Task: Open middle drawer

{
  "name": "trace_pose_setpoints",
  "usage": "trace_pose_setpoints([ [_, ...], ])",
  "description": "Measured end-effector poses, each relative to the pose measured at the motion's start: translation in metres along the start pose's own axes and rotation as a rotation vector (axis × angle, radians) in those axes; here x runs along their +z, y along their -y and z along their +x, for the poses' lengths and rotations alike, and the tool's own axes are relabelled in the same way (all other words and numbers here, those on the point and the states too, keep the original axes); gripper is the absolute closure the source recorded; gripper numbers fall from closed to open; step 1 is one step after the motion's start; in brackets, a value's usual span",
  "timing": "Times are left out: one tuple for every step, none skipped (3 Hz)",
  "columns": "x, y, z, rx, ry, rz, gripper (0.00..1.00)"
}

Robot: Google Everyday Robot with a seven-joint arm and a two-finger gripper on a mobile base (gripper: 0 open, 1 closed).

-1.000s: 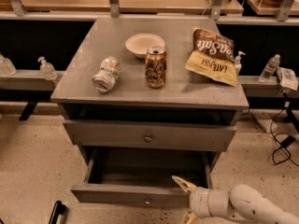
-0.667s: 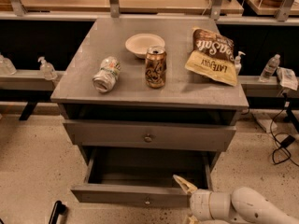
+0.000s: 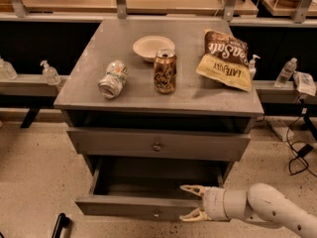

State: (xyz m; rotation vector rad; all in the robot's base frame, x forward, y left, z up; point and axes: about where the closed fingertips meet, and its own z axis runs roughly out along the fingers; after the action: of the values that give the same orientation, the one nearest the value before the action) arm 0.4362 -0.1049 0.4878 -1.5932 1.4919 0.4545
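The top drawer (image 3: 157,146) is a wide grey front with one small round knob, just under a dark gap below the cabinet top. It looks shut or nearly shut. The middle drawer (image 3: 143,208) beneath it is pulled out and its inside looks empty. My gripper (image 3: 190,202) is open at the right end of that middle drawer's front, fingers pointing left, one fingertip (image 3: 188,188) above the front edge and one below. It is just to the right of the middle drawer's knob and holds nothing.
On the cabinet top (image 3: 89,95) lie a tipped can (image 3: 112,79), a white bowl (image 3: 151,48), an upright brown can (image 3: 164,71) and a chip bag (image 3: 224,58). Bottles stand on side ledges. Cables (image 3: 299,157) lie on the floor at right. A black object (image 3: 59,225) is at lower left.
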Motion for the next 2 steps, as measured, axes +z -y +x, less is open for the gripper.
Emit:
trace_pose_setpoints([
  [0.003,0.021,0.003,0.048,-0.013,-0.001,0.63],
  [0.014,0.043,0.014,0.101,-0.03,-0.005,0.85],
])
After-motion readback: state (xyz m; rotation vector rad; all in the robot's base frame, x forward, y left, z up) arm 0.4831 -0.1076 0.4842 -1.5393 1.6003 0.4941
